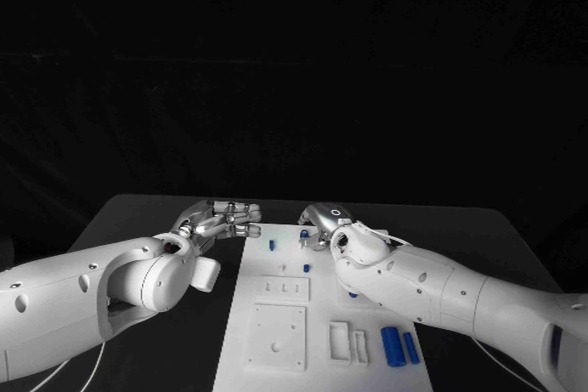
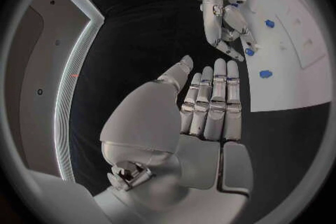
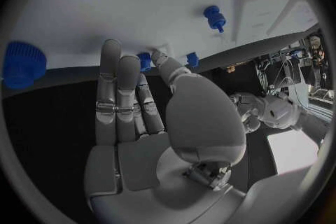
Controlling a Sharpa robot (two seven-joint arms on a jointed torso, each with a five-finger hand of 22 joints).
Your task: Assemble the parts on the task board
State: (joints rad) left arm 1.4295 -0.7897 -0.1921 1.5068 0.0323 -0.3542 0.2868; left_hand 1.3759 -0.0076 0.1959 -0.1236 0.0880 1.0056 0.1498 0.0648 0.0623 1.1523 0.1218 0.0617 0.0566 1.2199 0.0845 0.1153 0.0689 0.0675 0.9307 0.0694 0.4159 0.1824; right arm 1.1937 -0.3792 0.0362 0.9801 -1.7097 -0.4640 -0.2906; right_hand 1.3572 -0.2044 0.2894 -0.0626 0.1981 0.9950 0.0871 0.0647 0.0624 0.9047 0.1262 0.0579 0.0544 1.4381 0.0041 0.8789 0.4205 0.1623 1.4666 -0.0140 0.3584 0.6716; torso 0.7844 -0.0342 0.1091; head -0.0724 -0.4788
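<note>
Both hands are open-fingered and empty, left hand point(image 1: 221, 219) hovering beside and right hand point(image 1: 329, 224) down at the white board point(image 1: 321, 358) on the worktop, where blue parts point(image 1: 399, 345) lie loose, assembly seemingly barely begun.

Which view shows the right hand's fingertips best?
The right wrist view: the fingertips reach the task board beside a small blue part. The left wrist view shows the right hand from outside; the head view shows its back.
</note>
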